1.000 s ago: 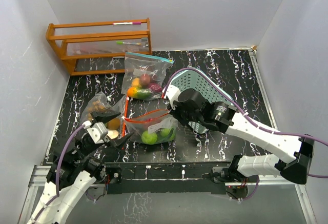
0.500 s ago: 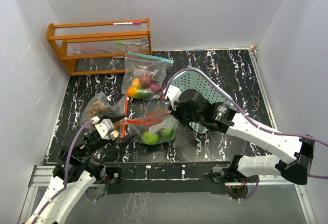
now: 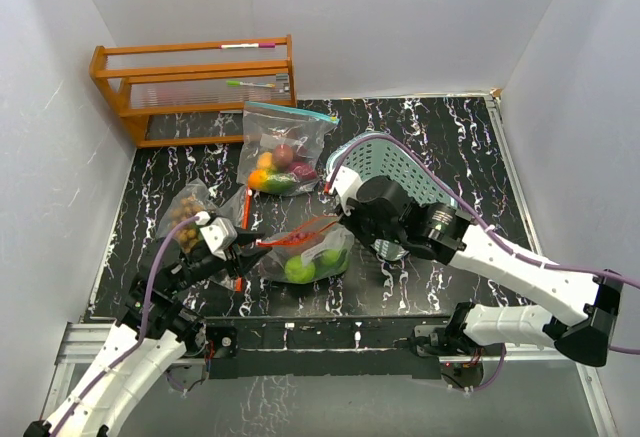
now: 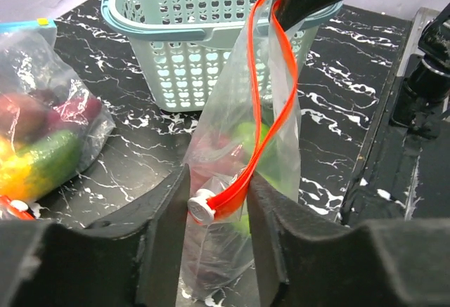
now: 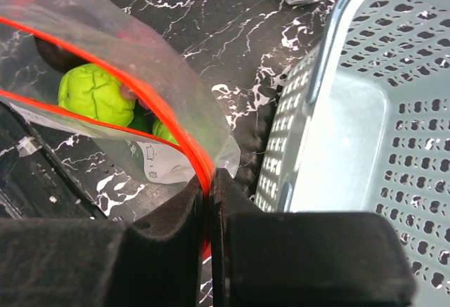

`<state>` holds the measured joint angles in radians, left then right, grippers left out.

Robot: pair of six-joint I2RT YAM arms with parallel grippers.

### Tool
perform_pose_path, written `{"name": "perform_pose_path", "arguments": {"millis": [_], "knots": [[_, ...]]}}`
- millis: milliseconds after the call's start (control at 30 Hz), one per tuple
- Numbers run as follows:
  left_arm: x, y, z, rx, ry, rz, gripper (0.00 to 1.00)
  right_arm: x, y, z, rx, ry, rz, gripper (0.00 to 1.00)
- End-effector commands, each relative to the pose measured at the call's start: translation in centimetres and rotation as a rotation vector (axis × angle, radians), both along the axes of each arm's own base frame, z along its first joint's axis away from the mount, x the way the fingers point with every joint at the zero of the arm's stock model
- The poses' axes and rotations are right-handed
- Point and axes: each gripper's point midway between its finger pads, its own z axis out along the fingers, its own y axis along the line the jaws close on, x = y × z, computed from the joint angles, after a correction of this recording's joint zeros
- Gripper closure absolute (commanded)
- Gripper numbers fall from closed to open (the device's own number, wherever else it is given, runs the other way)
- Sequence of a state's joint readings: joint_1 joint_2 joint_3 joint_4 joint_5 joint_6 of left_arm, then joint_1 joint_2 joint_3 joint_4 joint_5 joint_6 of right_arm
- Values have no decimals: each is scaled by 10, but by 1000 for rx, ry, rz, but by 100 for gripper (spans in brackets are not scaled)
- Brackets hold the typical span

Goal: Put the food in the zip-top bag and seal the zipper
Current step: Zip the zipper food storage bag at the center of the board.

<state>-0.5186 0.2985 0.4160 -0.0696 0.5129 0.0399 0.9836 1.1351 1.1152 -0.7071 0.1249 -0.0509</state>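
Green toy food point(image 5: 95, 95) lies inside clear zip-top bag with red zipper point(image 4: 235, 110), upright on black marbled worktop point(image 4: 337, 121). Right tool point(image 5: 209, 179) pressed together on zipper's far end, holds it taut. Left tool point(image 4: 216, 187) straddles white slider point(image 4: 200, 206), part-closed, grip unclear; likely set for sealing pull.

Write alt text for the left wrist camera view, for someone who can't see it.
The left gripper straddles the white slider on the red zipper of a clear bag, while the right gripper pinches the zipper's far end higher up. Green food shows inside; a teal basket stands behind.
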Motion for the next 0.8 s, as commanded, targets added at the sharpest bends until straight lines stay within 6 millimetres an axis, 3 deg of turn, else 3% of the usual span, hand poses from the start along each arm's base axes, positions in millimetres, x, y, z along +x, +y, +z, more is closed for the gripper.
{"name": "perform_pose_path", "arguments": {"millis": [0, 167, 233, 300, 367, 500, 767], "knots": [[-3, -3, 10, 7, -23, -36, 67, 13, -9, 28, 69, -85, -74, 92], [-5, -16, 13, 4, 4, -113, 77, 13, -23, 30, 61, -108, -120, 92], [-2, -21, 15, -1, 13, -133, 88, 12, -25, 32, 57, -107, -124, 92], [3, -23, 19, 2, 16, -129, 90, 12, -26, 38, 62, -107, -123, 81], [6, -24, 25, 10, 9, -126, 90, 8, -23, 48, 82, -105, -93, 62], [8, -27, 38, 26, -11, -150, 89, 3, -17, 68, 107, -135, -21, 46], [20, -39, 46, 70, 29, -194, 88, -15, 28, 114, 188, -165, 271, 41]]}}
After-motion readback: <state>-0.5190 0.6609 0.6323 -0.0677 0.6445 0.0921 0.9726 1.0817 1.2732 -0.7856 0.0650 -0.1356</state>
